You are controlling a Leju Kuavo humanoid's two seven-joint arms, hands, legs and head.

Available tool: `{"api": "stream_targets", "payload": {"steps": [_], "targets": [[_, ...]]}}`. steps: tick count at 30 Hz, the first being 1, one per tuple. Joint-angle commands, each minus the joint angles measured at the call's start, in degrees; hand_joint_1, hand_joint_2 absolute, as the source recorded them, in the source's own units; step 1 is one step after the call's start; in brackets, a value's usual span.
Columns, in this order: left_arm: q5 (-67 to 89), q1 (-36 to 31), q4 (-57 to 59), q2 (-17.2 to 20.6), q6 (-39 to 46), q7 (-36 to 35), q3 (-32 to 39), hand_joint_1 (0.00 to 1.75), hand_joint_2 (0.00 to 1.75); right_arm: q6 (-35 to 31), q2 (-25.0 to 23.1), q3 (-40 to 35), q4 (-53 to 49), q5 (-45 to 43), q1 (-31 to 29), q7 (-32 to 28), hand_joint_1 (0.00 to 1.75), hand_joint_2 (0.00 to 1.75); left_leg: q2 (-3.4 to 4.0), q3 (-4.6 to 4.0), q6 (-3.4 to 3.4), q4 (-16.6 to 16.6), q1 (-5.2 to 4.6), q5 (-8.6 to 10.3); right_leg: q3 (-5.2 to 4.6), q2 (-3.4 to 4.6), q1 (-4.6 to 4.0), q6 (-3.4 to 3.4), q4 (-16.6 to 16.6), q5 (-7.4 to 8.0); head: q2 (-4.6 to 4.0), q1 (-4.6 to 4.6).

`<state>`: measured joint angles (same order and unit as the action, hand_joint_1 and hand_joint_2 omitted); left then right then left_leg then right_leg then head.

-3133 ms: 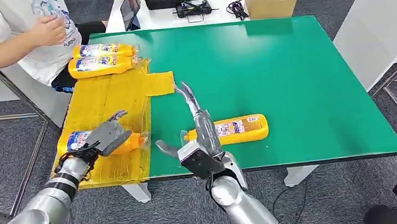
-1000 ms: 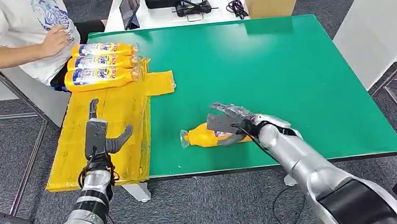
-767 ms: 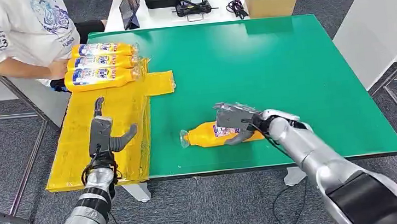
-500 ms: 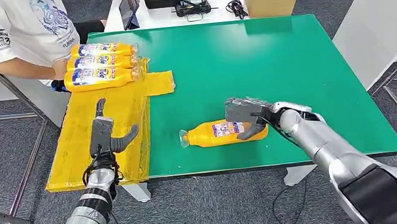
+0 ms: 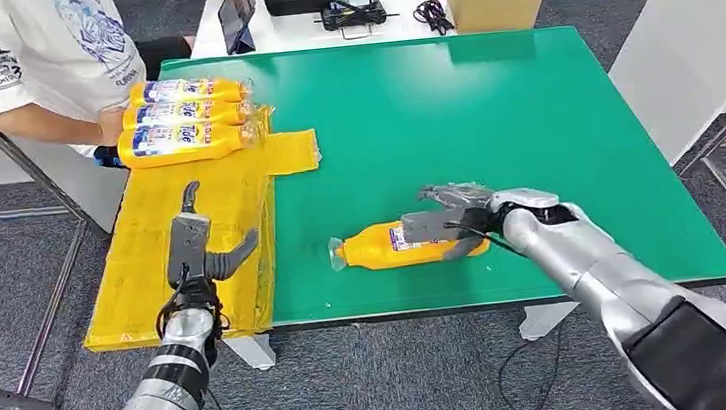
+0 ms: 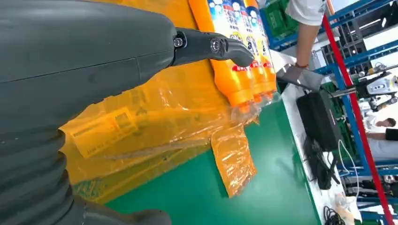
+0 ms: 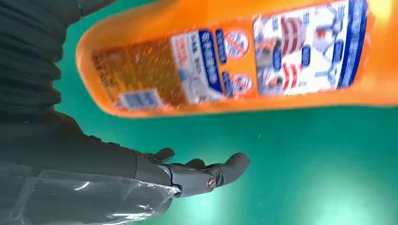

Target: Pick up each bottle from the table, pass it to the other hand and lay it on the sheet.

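**Four bottles in view, one at the right hand's fingers**

Three orange bottles (image 5: 185, 117) lie side by side on the yellow sheet (image 5: 160, 275) at its far end, caps toward the green counter (image 5: 490, 102). In the left wrist view they sit just past the tip of the left hand's longest finger, well apart from it. A person's hand (image 5: 113, 124) rests against the bottoms of these three.

The fourth bottle (image 5: 383, 246) lies on its side on the green counter near the front edge, cap pointing toward the sheet, label up. The right hand (image 5: 456, 221) is at the bottle's base end, its fingers (image 5: 431, 226) reaching over the counter beyond the bottle's far side and its thumb below. In the right wrist view the bottle's label faces the palm while the fingers stick out with green counter between them and the bottle. The fingers are apart and nothing is clamped.

The left hand (image 5: 193, 249) stands upright over the near part of the sheet, fingers apart and holding nothing, one pointing up and the thumb angled toward the counter. The fourth bottle lies well to the thumb side of it.
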<state>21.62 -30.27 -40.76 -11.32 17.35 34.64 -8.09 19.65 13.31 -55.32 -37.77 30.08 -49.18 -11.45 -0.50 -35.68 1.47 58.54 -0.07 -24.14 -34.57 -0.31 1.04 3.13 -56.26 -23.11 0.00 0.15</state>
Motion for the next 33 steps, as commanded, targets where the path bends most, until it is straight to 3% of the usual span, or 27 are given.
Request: {"api": "stream_targets", "payload": {"steps": [1,2,8,16,17,33], "targets": [[-0.21,-2.38,2.95,-0.03,-0.33,-0.24,-1.95,0.00,1.75,-1.04,-3.10,-6.64,5.75,0.41,-1.91,0.41,0.00,1.75,0.06,0.17,-0.08,-0.01,0.03,-0.06,0.15,0.04,-0.04,-0.11,0.01,-0.05,0.00,-0.02],[-0.21,-2.38,2.95,-0.03,-0.33,-0.24,-1.95,0.00,1.75,-1.04,-3.10,-6.64,5.75,0.41,-1.91,0.41,0.00,1.75,0.13,0.43,-0.16,0.01,0.09,-0.18,0.40,0.10,-0.11,-0.24,0.01,-0.14,0.00,0.00],[-0.22,-2.38,2.96,0.00,-0.35,-0.23,-1.95,0.00,1.75,-0.97,-3.04,-6.65,5.83,0.37,-2.02,0.35,0.00,1.75,0.08,0.20,-0.07,0.00,0.04,-0.09,0.18,0.07,-0.05,-0.12,0.00,-0.07,0.00,-0.02],[-0.32,-2.83,3.86,-0.45,-0.50,-0.44,-2.61,0.00,1.75,-2.61,-7.05,-8.05,9.72,0.55,-1.28,0.34,0.00,1.75,0.08,0.13,-0.07,-0.02,0.05,-0.05,0.11,0.06,-0.05,-0.10,0.02,-0.02,0.00,0.00],[-0.43,-2.71,3.86,-0.43,-0.51,-0.51,-2.60,0.00,1.75,-2.97,-7.39,-8.38,10.27,0.89,-1.38,0.64,0.00,1.75,0.18,0.41,-0.17,0.01,0.11,-0.18,0.37,0.14,-0.12,-0.25,0.00,-0.12,0.00,0.02],[-0.66,-2.27,3.75,-0.34,-0.41,-0.65,-2.45,0.00,1.75,-3.56,-7.96,-10.90,11.46,3.89,-1.43,1.98,0.00,1.75,0.06,0.24,-0.10,0.00,0.05,-0.09,0.21,0.04,-0.05,-0.15,-0.01,-0.09,0.00,0.02]]}}
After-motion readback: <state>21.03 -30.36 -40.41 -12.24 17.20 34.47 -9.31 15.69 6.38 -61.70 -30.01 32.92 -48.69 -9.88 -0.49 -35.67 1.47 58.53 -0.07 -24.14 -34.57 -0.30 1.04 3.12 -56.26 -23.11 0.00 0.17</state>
